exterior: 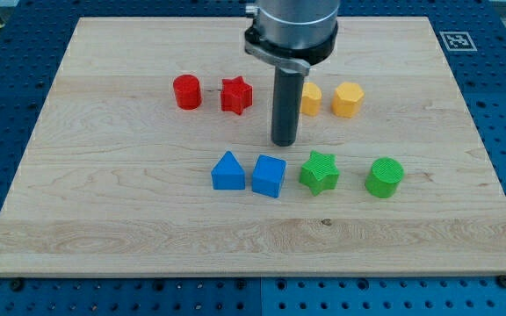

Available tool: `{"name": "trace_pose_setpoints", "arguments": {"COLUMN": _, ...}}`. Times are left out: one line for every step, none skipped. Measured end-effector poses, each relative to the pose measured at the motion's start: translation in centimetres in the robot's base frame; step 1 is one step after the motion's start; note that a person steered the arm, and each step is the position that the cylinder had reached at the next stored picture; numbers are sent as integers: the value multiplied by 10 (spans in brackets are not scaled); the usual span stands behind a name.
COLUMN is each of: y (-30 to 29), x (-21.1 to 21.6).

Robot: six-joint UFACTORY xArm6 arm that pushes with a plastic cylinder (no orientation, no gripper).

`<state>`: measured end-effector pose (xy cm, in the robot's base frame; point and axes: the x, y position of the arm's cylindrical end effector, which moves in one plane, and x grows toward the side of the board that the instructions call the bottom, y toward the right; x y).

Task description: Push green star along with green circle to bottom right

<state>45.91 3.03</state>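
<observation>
The green star [320, 172] lies on the wooden board [130, 228] right of centre. The green circle [384, 177] lies a short gap to its right. My tip [285, 142] rests on the board just above and to the left of the green star, apart from it, above the blue cube [269, 175].
A blue triangular block [228, 171] sits left of the blue cube. A red circle [187, 91] and a red star [235, 96] lie at upper left of centre. A yellow block [311, 99] is partly hidden behind the rod; a yellow hexagon [348, 99] sits to its right.
</observation>
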Motion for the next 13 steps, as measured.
{"name": "trace_pose_setpoints", "arguments": {"y": -4, "x": 23}}
{"name": "trace_pose_setpoints", "arguments": {"y": -8, "x": 28}}
{"name": "trace_pose_setpoints", "arguments": {"y": -8, "x": 50}}
{"name": "trace_pose_setpoints", "arguments": {"y": -2, "x": 60}}
{"name": "trace_pose_setpoints", "arguments": {"y": 25, "x": 59}}
{"name": "trace_pose_setpoints", "arguments": {"y": 65, "x": 59}}
{"name": "trace_pose_setpoints", "arguments": {"y": 95, "x": 59}}
{"name": "trace_pose_setpoints", "arguments": {"y": 111, "x": 59}}
{"name": "trace_pose_setpoints", "arguments": {"y": 109, "x": 39}}
{"name": "trace_pose_setpoints", "arguments": {"y": 114, "x": 16}}
{"name": "trace_pose_setpoints", "arguments": {"y": 139, "x": 16}}
{"name": "trace_pose_setpoints", "arguments": {"y": 174, "x": 19}}
{"name": "trace_pose_setpoints", "arguments": {"y": 175, "x": 19}}
